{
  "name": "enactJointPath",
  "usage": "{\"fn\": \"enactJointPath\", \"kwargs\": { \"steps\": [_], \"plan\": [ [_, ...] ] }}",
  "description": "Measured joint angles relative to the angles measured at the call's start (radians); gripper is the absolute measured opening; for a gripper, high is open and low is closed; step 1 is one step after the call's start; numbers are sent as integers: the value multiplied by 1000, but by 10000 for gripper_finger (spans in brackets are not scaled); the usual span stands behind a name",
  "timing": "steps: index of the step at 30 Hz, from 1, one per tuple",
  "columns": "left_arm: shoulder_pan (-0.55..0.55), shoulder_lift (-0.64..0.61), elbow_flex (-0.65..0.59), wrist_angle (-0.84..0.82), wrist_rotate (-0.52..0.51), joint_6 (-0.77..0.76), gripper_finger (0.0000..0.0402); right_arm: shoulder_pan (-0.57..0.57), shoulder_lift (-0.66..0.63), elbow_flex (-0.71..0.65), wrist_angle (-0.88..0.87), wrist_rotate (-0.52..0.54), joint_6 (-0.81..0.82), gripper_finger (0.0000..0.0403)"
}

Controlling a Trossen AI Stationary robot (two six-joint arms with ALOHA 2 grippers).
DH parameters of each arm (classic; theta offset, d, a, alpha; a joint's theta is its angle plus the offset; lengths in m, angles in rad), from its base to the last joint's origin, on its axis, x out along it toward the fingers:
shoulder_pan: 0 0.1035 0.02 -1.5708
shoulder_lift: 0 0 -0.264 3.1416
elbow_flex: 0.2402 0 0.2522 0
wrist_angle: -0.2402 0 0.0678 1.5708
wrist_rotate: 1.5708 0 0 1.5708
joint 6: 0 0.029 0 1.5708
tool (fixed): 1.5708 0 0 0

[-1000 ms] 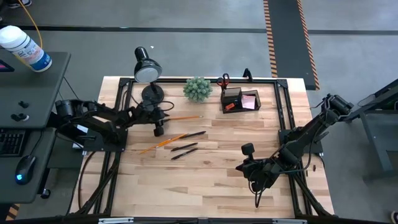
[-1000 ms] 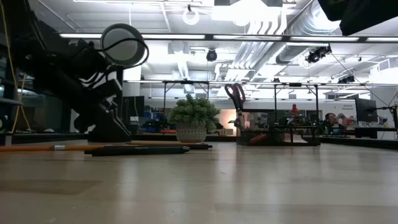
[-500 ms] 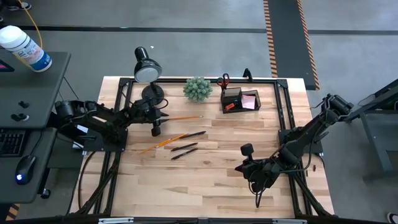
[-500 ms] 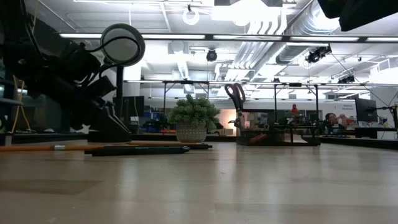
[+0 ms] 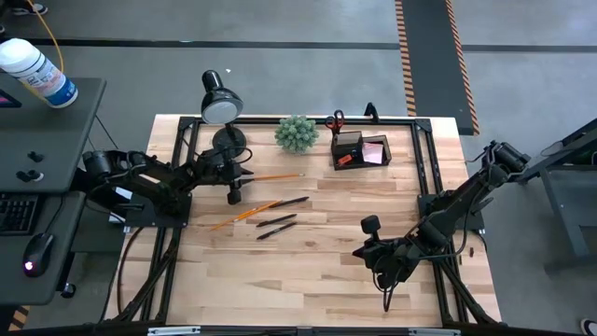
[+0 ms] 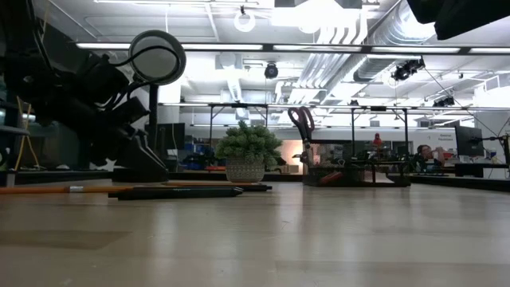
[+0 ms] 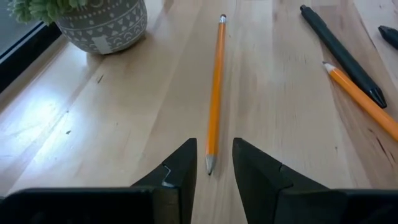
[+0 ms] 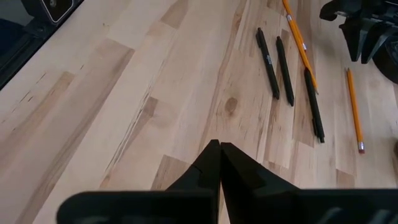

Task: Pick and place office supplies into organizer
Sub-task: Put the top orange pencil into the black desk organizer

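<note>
**Lot: lone orange pencil, left arm in line**

Item: long orange wooden pencil (image 7: 215, 93), lying flat on the pale wood table (image 5: 308, 271), apart from the other pencil and pens. Its sharpened tip points at the left gripper (image 7: 212, 163), eraser end away toward the patterned plant pot (image 7: 102, 25); its long axis runs straight out from between the fingers. The jaws stand partly apart, empty, flanking the tip. Left arm is far nearer.

Right gripper (image 8: 219, 149): fingers pressed together, holding nothing, waiting near the table's front right.

Destination: small black boxy organizer (image 5: 359, 149), at the back edge, well apart from the pencil.
</note>
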State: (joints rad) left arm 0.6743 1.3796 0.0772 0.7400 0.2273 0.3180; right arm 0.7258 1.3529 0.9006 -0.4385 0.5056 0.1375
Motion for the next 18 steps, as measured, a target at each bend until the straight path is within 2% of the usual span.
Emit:
{"fn": "enactJointPath", "kwargs": {
  "steps": [18],
  "plan": [
    [0,0,0,-2,-37,1,92,0,7,1,9,0,-7,3]
  ]
}}
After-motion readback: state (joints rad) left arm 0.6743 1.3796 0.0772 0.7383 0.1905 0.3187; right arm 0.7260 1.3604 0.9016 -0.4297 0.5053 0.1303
